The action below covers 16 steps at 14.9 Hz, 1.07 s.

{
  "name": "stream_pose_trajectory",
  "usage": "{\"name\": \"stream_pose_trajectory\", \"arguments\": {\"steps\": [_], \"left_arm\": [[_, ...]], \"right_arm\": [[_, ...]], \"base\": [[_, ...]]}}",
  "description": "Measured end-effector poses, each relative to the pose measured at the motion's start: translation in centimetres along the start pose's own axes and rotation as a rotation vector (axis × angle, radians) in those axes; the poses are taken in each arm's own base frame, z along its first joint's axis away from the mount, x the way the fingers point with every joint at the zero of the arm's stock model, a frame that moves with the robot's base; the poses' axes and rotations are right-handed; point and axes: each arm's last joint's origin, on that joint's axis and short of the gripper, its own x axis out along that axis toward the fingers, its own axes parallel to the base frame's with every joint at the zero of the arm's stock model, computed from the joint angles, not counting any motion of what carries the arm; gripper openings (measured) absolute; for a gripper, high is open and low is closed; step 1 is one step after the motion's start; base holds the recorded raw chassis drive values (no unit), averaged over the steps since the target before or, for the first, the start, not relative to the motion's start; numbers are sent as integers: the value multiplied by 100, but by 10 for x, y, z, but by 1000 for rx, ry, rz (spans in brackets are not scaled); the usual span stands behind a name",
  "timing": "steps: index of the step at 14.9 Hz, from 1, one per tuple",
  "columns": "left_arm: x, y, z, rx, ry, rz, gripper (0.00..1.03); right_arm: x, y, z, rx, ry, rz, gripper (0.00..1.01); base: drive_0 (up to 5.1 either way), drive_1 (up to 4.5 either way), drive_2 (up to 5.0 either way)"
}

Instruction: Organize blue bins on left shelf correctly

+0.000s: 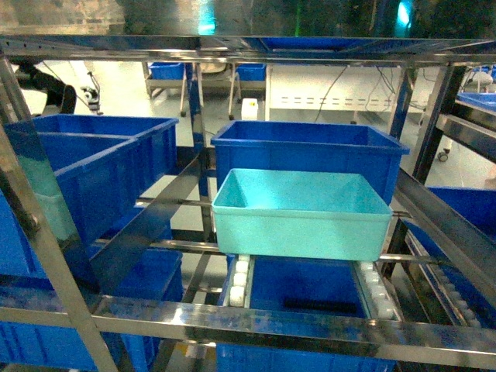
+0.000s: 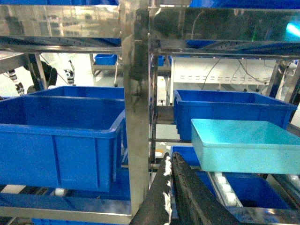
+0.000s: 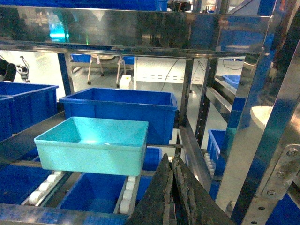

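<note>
The light turquoise bin (image 1: 301, 213) sits on the left shelf (image 1: 256, 322) in the middle lane, resting on the white rollers (image 1: 239, 283) near the front of the lane, upright and open-topped; its interior shows nothing inside. Directly behind it, touching or just beside its rear wall, stands a dark blue bin (image 1: 310, 151) on the same lane, and what shows of its interior is bare. In the lane to the left, two further dark blue bins (image 1: 85, 167) stand one behind the other; the visible parts of their interiors hold nothing. On the level below the rollers another dark blue tub (image 1: 306, 291) is seen, with a dark slot-shaped mark on its floor that cannot be identified. More blue tubs show at the right edge (image 1: 465, 209) behind a sloping steel rail. The left gripper (image 2: 171, 187) appears at the bottom of its wrist view with its dark fingers pressed together, holding nothing, well apart from the turquoise bin. The right gripper (image 3: 172, 190) likewise shows its fingers closed against each other, empty, below and in front of that bin's corner.
</note>
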Motion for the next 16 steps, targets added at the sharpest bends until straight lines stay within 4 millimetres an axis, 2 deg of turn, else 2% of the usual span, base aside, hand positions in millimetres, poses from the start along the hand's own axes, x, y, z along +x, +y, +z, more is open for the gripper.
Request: {"name": "stream_pose_trajectory", "arguments": {"steps": [5,6,12,13,16], "left_arm": [[0,0,0,0,2,1,2],[0,0,0,0,2,0,2],[0,0,0,0,1,0,2],[0,0,0,0,1,0,8],[0,0,0,0,1,0,48]], "right_arm": [[-9,0,-6,-1,55,1,2],[-13,0,-2,-1,-3,1,2],[-13,0,-3,-1,10,0,2],[-13,0,-3,-1,10,0,13],[-13,0,-3,-1,10,0,53]], "base": [[0,0,0],[0,0,0],[0,0,0],[0,0,0],[0,0,0]]}}
